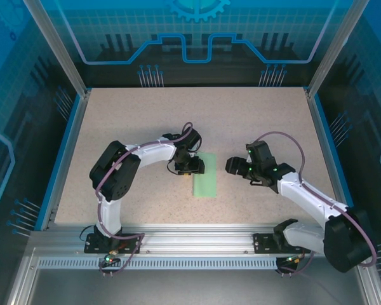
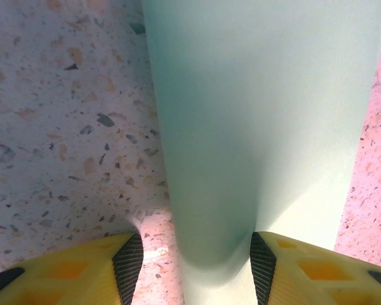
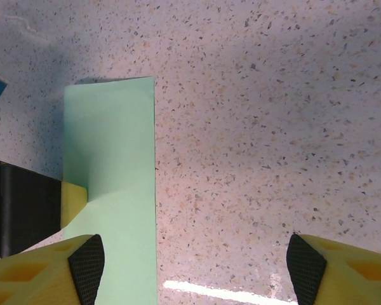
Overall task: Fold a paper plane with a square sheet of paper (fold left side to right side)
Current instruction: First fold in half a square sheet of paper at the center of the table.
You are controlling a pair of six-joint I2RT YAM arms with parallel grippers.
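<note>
1. Square sheet of paper (image 1: 207, 181) lies near the middle of the table (image 1: 146, 121). From its near end we see a narrow strip rather than a square, so we judge the left-to-right fold to be made.
2. A little farther, at the strip's 10 o'clock corner, the left gripper (image 1: 192, 166) bears down on it with jaws half spread. The paper runs between and under the pads and bulges slightly there. We see no pinch from both sides.
3. At the strip's 3 o'clock, just beside it, the right gripper (image 3: 197, 270) stands with jaws wide apart and only bare table between them.
4. Toward 12 o'clock the strip's far end is square-cut, with no slanted nose folds and no wings.
5. Our reading is that one fold is done, though its crease may want a firmer press. The nose corners and wing folds, which are most of the paper plane, are left to do.
</note>
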